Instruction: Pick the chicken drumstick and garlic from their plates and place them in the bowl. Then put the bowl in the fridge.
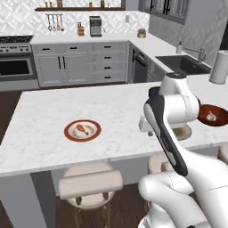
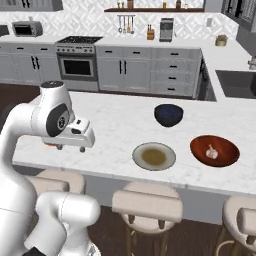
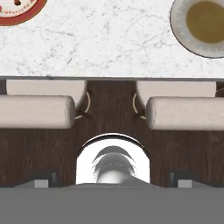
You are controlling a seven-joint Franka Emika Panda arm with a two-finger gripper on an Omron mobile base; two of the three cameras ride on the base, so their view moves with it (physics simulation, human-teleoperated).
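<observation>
In the left base view, the chicken drumstick (image 1: 81, 129) lay on the red-rimmed plate (image 1: 82, 131) on the white marble desk (image 1: 53, 111). The arm's hand hung over the near edge of the desk, well to the right of that plate, and hid most of the grey-rimmed plate (image 1: 183, 132). At the far right the reddish-brown bowl (image 1: 213, 115) held the garlic (image 1: 211, 117).

In the right base view, the tool (image 2: 72, 146) hung beneath the white hand at the left, over the near edge of the desk, but its tips were too small to tell how far apart they stood. The grey-rimmed plate (image 2: 154, 156) showed here in full, yellowish-brown in its centre, with the bowl (image 2: 214, 150) and garlic (image 2: 212, 151) just to its right, well apart from the tool. A dark blue bowl (image 2: 168, 114) stood behind them, and a sliver of the red plate (image 2: 49, 145) peeked out beside the hand.

The hand view looked straight down on the desk edge and two cushioned stools (image 3: 37, 110). The red plate (image 3: 17, 9) sat in the top left corner and the grey plate (image 3: 200, 26) in the top right. The finger tips were not clear here, so I could not tell the tool's opening; nothing was seen in its grip.
</observation>
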